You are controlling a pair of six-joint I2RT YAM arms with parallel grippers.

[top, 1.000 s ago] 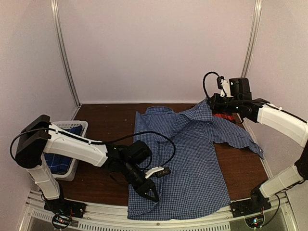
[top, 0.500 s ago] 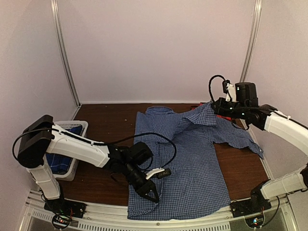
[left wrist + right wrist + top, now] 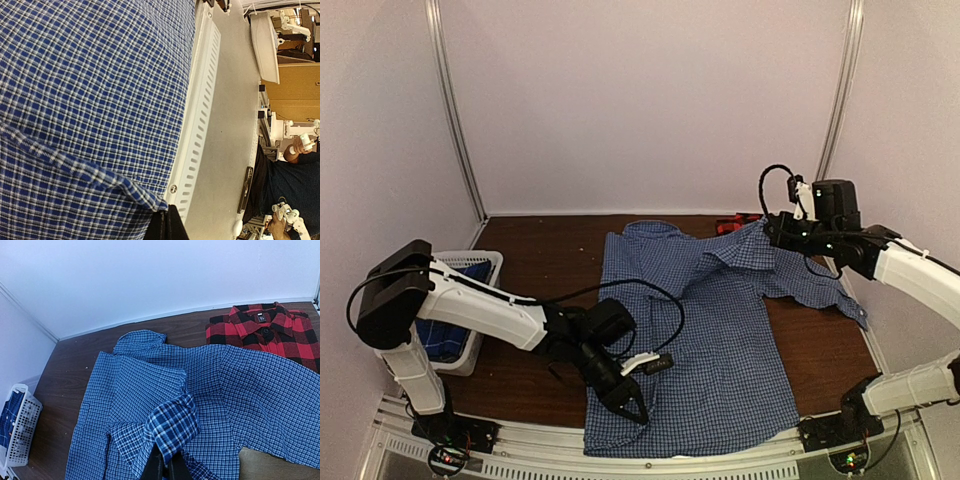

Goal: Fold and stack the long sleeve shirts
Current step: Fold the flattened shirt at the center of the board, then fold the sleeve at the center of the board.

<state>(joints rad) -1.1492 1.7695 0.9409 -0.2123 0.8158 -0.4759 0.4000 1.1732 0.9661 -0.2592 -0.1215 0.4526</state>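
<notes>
**Blue shirt held at hem and sleeve, ready for a fold**

The blue shirt (image 3: 720, 330) lies spread across the middle of the counter (image 3: 540, 260), its bottom edge reaching the white rail (image 3: 195, 125) at the near side. The left pincer (image 3: 632, 408) is low at the near-left hem. In its wrist view the two dark fingers sit together with the hem corner caught between them, so I judge it clamped on the cloth. The right pincer (image 3: 772, 228) is at the far right, by the shoulder. There the fabric rises off the counter and bunches over the fingertips, which reads as a firm pinch on the blue shirt.

Gripping diagonally opposite points probably serves to stretch and flatten the garment, or to carry one side over for a first fold. The raised cloth is the left sleeve, folded across the shirt.

The red shirt (image 3: 265, 332) lies at the back right, seemingly folded and just behind the lifted cloth. It is likely the start of the stack. The dark shirt (image 3: 445, 335) waits in the basket (image 3: 470, 262) at the left.

From above, the blue cloth hides nearly all of the red shirt. Both wrist views crop their fingers at the bottom edge, so the grip depth cannot be told. Whether the blue shirt's right sleeve touches the red shirt is unclear.
</notes>
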